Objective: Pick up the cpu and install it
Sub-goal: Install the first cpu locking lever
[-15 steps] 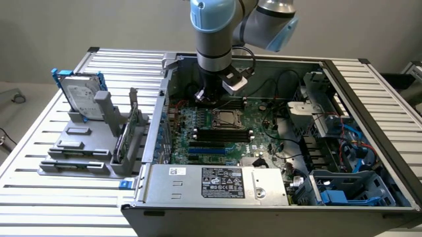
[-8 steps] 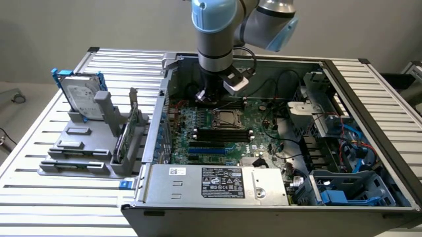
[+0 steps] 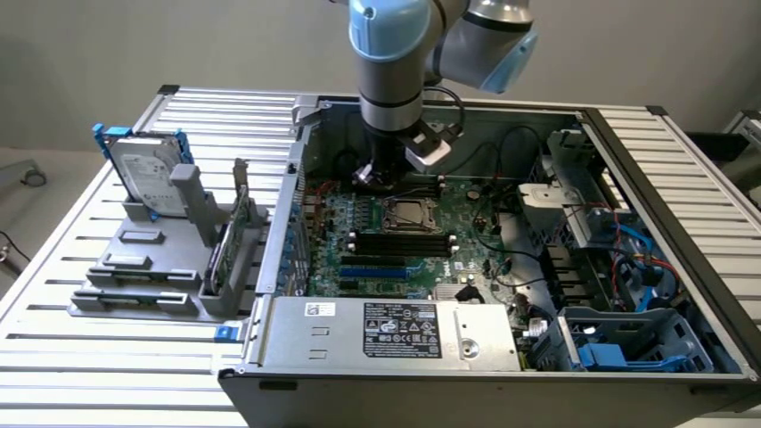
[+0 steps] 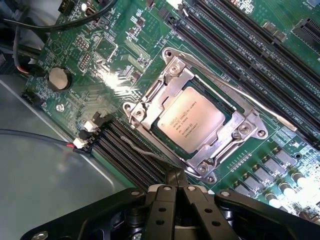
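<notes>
Claw: the gripper [image 4: 175, 180] is seen clenched, its two fingers pressed together with nothing gripped between them.
Claw position: in the wrist view the fingertips are found just beside the edge of the socket frame [image 4: 141, 107], near a bank of black memory slots [image 4: 127, 150]; whether the board is touched cannot be told.
CPU: the cpu [image 4: 191, 119] is seated flat inside the metal socket frame, silvery top upward, printed text visible, apart from the fingertips.
Board: the socket is mounted on a green motherboard [image 4: 100, 50], where a round coin cell [image 4: 59, 78] is seen well apart from the socket.
Arm: in the exterior view the arm is lowered into the open computer case [image 3: 618, 152], with the gripper [image 3: 372, 174] placed just beyond the cpu [image 3: 415, 212], toward the case's far wall.
Case: a grey power supply [image 3: 393, 330] is fitted along the near edge.
Surroundings: to the exterior view's left a hard drive [image 3: 149, 169] with a blue frame is held upright in a grey rack [image 3: 143, 259] on the slatted table [image 3: 60, 357].
</notes>
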